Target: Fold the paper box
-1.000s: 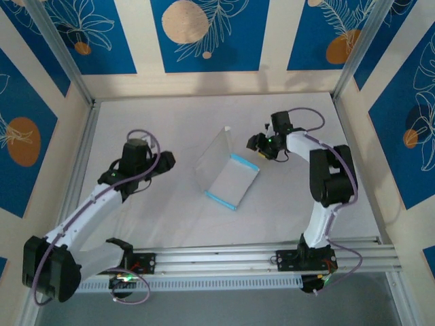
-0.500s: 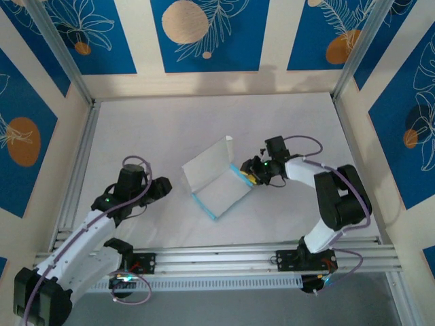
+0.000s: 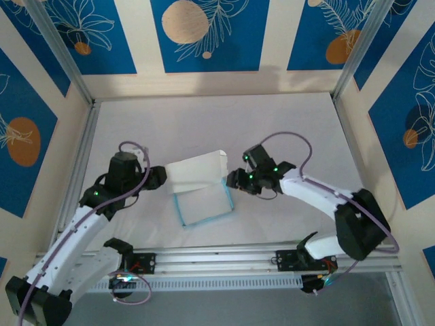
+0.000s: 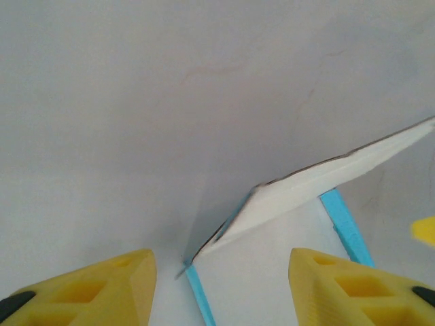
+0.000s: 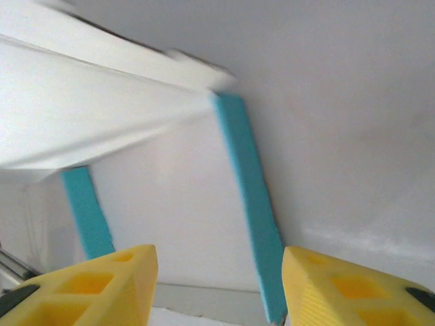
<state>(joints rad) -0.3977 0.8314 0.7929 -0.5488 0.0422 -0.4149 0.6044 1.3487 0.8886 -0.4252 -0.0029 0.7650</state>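
Reaching low and inward, left gripper (image 3: 160, 178) and right gripper (image 3: 233, 180) flank the paper box (image 3: 204, 204) by the near edge of the desk (image 3: 285, 122), both half-open, empty.

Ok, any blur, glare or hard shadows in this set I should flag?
Top external: even light, sharp, only soft shadows on the table around the paper box. Left wrist: clean, with a faint shadow below the box's raised flap. Right wrist: that flap is smeared by motion blur at upper left, while the blue side strip is fairly crisp. No glare.
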